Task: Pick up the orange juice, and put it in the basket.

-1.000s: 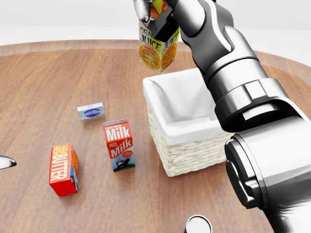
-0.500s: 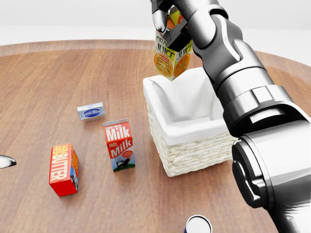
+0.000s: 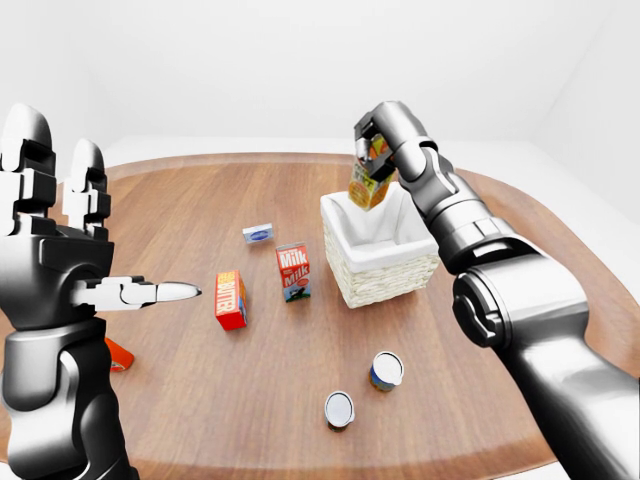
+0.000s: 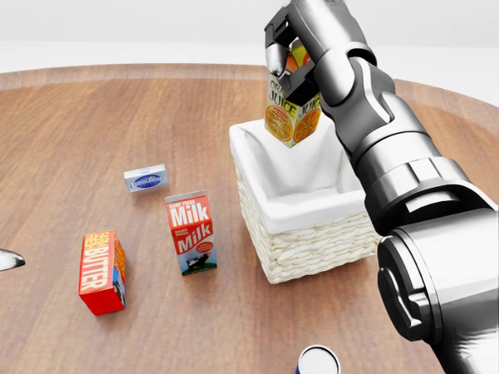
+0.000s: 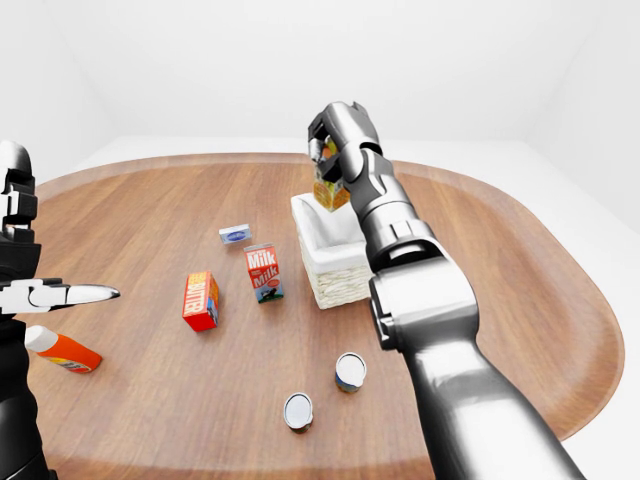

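Observation:
My right hand (image 4: 290, 56) is shut on the orange juice carton (image 4: 291, 115) and holds it tilted in the air over the far part of the white-lined wicker basket (image 4: 312, 249). The carton's lower end hangs above the basket's lining, apart from it. The carton and basket also show in the left-eye view (image 3: 368, 186). My left hand (image 3: 60, 250) is raised at the left of the left-eye view, open and empty, with one finger (image 3: 165, 292) pointing right.
On the round wooden table (image 4: 93, 109) stand a milk carton (image 4: 191, 232), a red butter box (image 4: 102, 271) and a small blue-and-white box (image 4: 146, 179). Two cans (image 3: 386, 369) (image 3: 339, 408) stand nearer me. An orange bottle (image 5: 62, 349) lies at the left.
My right hand has carried the orange juice carton to the right and downward, from beyond the basket's far left corner to over the basket's inside. The left hand has not moved.

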Robot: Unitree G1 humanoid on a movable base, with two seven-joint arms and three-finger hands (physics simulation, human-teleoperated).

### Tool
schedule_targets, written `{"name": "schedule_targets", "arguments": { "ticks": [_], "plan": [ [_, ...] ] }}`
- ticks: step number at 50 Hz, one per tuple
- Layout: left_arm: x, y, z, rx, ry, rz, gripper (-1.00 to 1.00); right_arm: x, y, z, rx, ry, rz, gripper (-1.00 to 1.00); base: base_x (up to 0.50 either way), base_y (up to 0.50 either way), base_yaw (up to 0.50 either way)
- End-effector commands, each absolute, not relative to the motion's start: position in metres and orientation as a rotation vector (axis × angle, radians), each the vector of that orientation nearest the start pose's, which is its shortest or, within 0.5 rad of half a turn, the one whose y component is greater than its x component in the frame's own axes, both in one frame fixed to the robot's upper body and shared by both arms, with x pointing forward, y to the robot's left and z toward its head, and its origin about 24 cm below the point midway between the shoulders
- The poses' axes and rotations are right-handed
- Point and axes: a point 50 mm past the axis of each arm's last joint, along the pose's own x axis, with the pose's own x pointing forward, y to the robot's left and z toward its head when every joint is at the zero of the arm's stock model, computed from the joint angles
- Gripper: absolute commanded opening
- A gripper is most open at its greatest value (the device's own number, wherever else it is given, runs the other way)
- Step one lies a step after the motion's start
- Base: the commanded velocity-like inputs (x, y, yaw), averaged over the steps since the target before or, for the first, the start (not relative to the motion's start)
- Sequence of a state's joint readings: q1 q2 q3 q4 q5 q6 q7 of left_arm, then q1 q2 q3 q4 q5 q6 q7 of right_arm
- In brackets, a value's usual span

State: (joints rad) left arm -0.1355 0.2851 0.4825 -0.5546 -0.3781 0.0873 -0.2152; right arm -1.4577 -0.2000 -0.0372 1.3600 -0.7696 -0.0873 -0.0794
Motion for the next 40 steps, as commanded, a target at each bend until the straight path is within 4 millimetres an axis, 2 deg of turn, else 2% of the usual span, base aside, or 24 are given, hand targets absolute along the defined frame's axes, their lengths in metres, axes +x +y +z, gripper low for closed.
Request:
{"name": "schedule_targets", "arguments": {
  "ticks": [1,40],
  "plan": [
    [0.215,0.248,0.22,0.078,-0.703,0.029,1.0,0.434,-0.115,0.25,-0.962,-0.238,-0.027,-1.0,0.0,0.0,0.0],
    [0.214,0.249,0.22,0.074,-0.705,0.031,1.0,0.432,-0.119,0.218,-0.991,-0.205,-0.083,-1.0,0.0,0.0,0.0]
  ]
}}
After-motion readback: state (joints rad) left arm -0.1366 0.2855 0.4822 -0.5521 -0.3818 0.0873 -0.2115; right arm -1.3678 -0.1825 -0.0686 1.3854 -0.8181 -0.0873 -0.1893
